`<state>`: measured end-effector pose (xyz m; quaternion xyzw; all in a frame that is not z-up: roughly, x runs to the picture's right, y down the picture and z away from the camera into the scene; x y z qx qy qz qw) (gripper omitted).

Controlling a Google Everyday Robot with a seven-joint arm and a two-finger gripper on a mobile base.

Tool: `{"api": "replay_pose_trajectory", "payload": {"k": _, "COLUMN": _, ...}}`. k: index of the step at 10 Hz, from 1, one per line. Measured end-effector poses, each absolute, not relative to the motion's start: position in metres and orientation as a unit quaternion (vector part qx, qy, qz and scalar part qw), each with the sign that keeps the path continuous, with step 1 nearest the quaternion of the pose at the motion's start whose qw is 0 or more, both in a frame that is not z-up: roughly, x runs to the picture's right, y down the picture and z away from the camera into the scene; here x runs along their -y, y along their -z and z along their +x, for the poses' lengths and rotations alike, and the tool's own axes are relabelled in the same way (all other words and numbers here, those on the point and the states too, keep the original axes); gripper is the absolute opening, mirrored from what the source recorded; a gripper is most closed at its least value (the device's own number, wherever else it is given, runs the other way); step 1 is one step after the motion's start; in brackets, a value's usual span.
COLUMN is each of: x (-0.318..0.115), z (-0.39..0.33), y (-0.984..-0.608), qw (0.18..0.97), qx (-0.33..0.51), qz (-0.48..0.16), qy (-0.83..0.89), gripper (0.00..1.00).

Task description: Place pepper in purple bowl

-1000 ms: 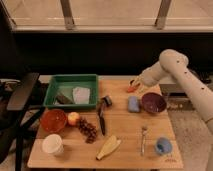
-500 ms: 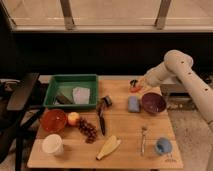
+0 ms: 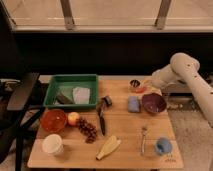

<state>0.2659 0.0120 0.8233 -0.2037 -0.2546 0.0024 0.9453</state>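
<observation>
The claw (image 3: 136, 86) grips the pepper (image 3: 140, 89) just beside the purple bowl (image 3: 153, 103); next, carry it over and release.

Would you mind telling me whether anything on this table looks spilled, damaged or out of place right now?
Nothing stands out. The purple bowl sits upright near the table's right edge, and the gripper is just behind it with the pepper at its tip. The orange bowl, white cup and blue cup are upright, with nothing spilled.
</observation>
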Motion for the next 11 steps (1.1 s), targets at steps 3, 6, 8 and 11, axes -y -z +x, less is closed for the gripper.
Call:
{"api": "replay_pose_trajectory", "payload": {"k": 3, "x": -0.031, "z": 0.316, "y": -0.835, "qw": 0.945, "qx": 0.243, "qz": -0.212, "qy": -0.054, "gripper": 0.05}}
{"api": "replay_pose_trajectory", "payload": {"k": 6, "x": -0.049, "z": 0.329, "y": -0.847, "qw": 0.941, "qx": 0.241, "qz": -0.225, "qy": -0.077, "gripper": 0.34}}
{"api": "replay_pose_trajectory", "payload": {"k": 8, "x": -0.055, "z": 0.313, "y": -0.845, "qw": 0.939, "qx": 0.246, "qz": -0.233, "qy": -0.067, "gripper": 0.56}}
{"api": "replay_pose_trajectory", "payload": {"k": 11, "x": -0.062, "z": 0.305, "y": -0.842, "qw": 0.94, "qx": 0.237, "qz": -0.238, "qy": -0.061, "gripper": 0.69}}
